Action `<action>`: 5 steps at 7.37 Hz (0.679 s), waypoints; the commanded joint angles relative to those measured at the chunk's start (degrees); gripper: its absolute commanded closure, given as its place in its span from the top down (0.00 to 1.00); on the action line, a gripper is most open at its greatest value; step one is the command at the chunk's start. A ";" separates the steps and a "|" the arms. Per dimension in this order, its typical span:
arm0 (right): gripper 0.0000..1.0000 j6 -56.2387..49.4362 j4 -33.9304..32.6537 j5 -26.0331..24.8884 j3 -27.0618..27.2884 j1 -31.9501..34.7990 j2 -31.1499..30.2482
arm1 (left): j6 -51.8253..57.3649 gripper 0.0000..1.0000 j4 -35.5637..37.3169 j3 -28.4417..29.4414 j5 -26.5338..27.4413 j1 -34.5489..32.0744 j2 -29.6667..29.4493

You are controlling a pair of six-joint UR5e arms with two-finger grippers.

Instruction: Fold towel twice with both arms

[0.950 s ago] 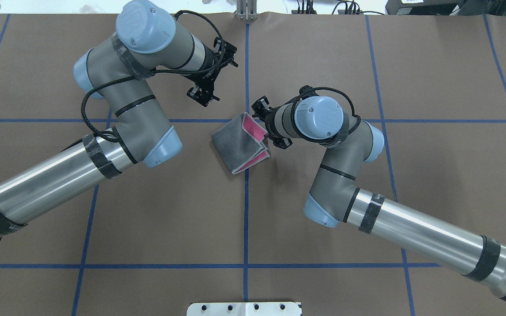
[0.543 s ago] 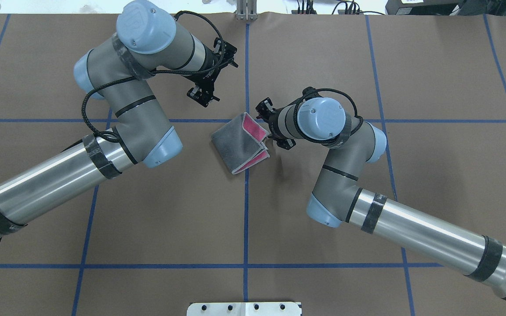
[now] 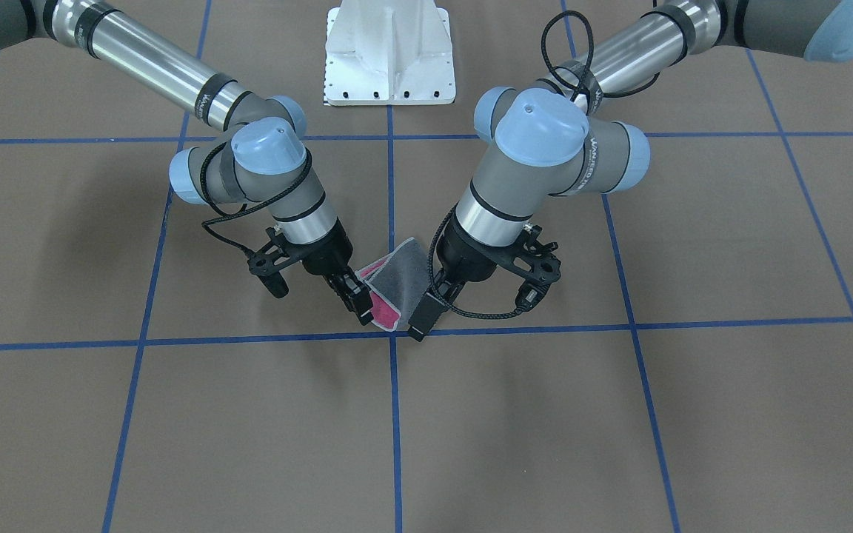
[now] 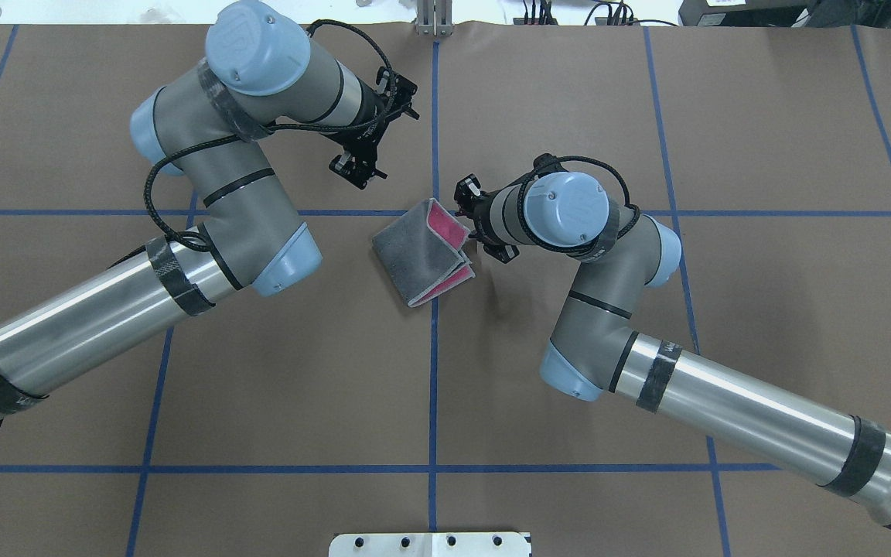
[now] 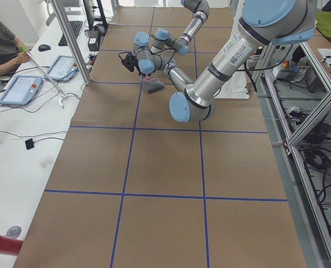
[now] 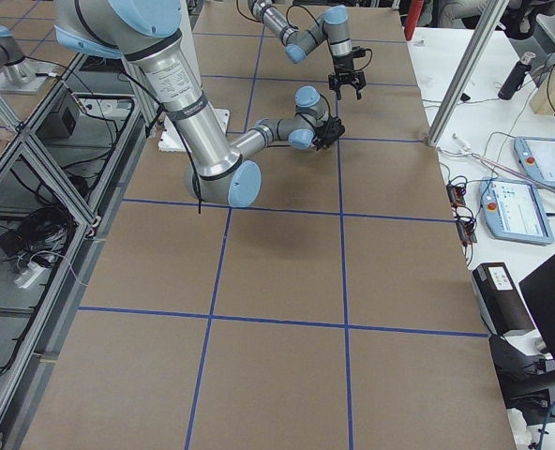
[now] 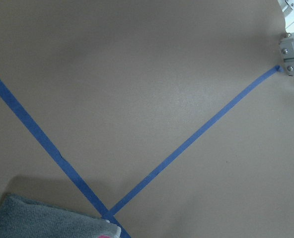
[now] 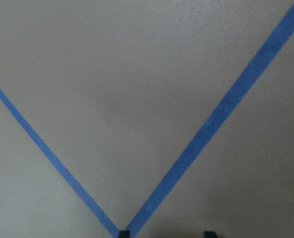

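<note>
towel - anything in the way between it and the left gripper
Nothing visible does. The left gripper hangs close by the towel, with only bare table and blue tape next to it. The right gripper is at the towel's other side, not between them.

Towel (image 4: 414,251) fuzzy terry cloth; table (image 4: 762,309) matt brown paper; left arm (image 4: 90,325) & right arm (image 4: 755,418) shiny smooth metal.

Overhead and front opposed, sharing the towel (image 4: 422,255), side views along table (image 4: 298,387), wrist cameras close
</note>
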 commanded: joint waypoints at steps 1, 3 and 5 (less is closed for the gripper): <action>0.08 0.33 -0.01 0.00 0.26 -0.02 0.04 | 0.00 0.99 -0.08 0.00 0.00 -0.01 0.00; 0.00 -0.11 -0.09 0.00 0.26 -0.02 0.04 | 0.00 0.99 -0.17 0.09 0.09 -0.01 0.00; 0.00 -0.20 -0.79 0.35 1.74 -0.02 0.04 | 0.00 0.99 -0.43 0.35 0.18 -0.01 0.00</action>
